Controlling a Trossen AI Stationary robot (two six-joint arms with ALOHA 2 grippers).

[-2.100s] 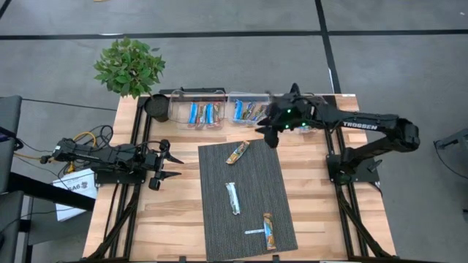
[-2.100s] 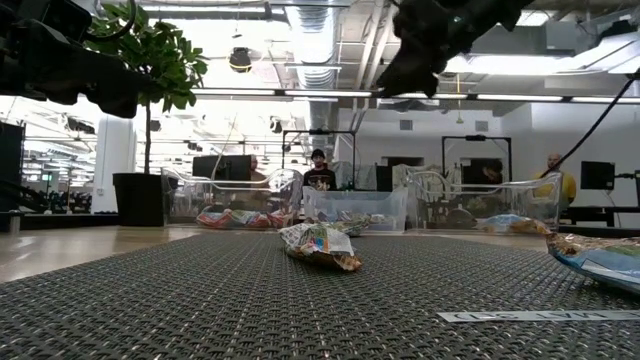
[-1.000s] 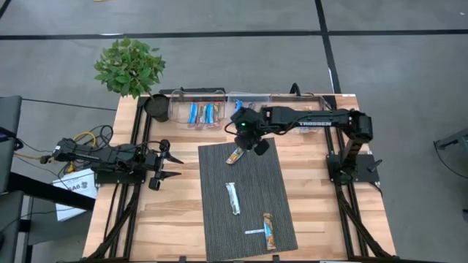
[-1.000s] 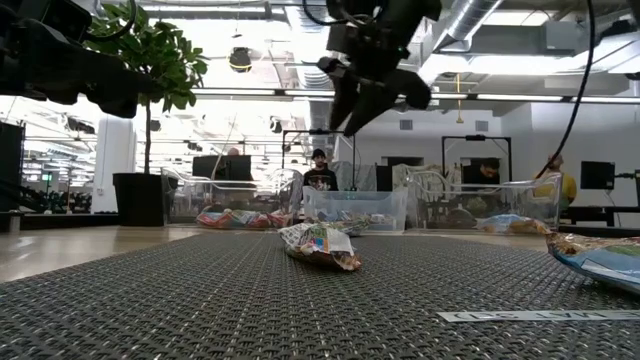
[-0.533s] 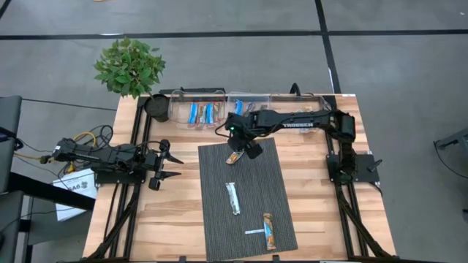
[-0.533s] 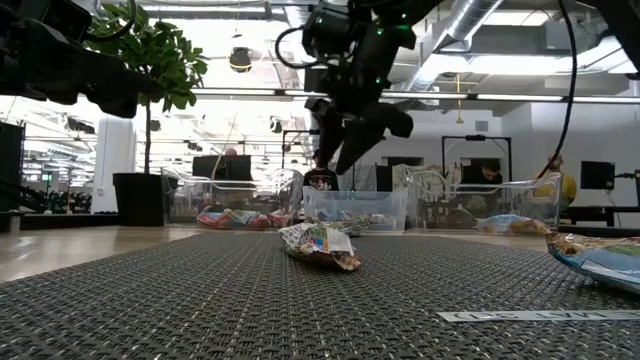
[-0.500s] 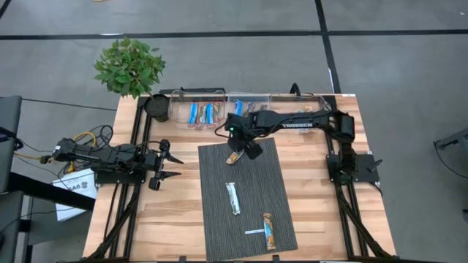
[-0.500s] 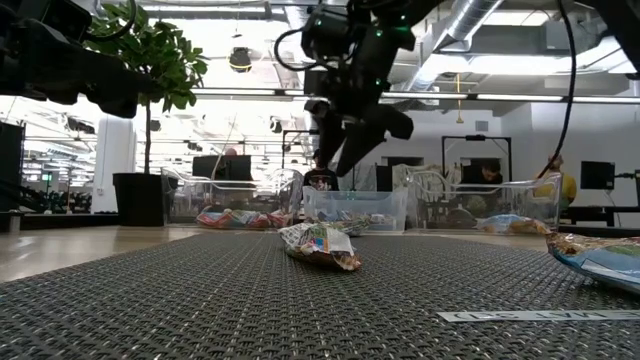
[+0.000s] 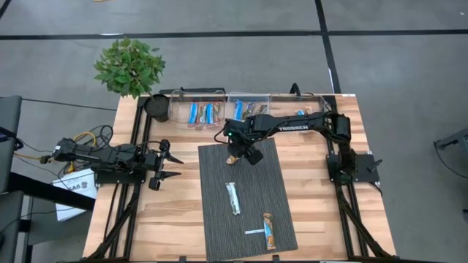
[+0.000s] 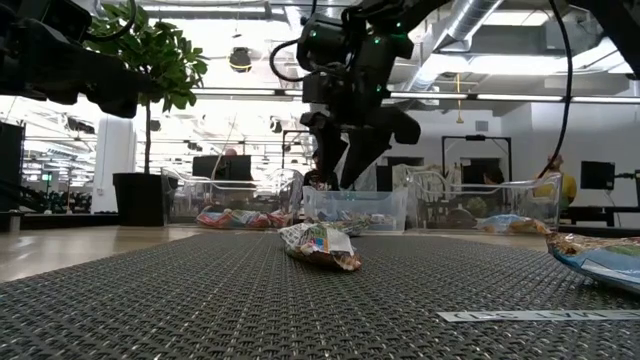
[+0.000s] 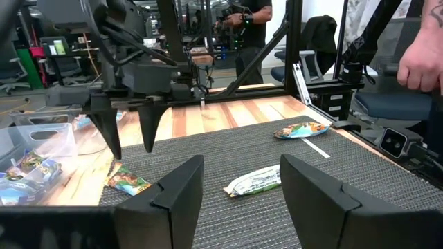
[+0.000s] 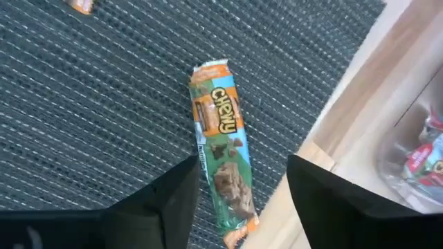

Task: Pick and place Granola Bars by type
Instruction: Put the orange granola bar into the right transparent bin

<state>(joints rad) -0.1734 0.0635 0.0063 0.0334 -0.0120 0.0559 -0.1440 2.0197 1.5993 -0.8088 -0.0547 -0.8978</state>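
Observation:
An orange and green granola bar [image 12: 221,142] lies flat on the far part of the grey mat [image 9: 248,212]. My right gripper [image 10: 345,170] hangs above this bar [image 10: 320,247], fingers pointing down and open, one on either side without touching. A silvery bar [image 9: 232,198] lies mid-mat and another orange bar [image 9: 269,231] near the mat's near edge, beside a thin white strip [image 9: 256,232]. More bars, blue among them, lie in the clear bins [image 9: 201,113]. My left gripper [image 9: 167,164] waits open over the table's left side.
Three clear bins [image 9: 248,102] line the far edge, with a black cup [image 9: 157,107] to their left and a potted plant [image 9: 130,66] beyond the corner. A person's hand [image 11: 422,59] shows beyond the table's right side. Bare wood borders the mat on both sides.
My right gripper has swung from over the bins at the far edge toward the table's left and come down over the orange and green bar on the mat's far part. The bars have not moved.

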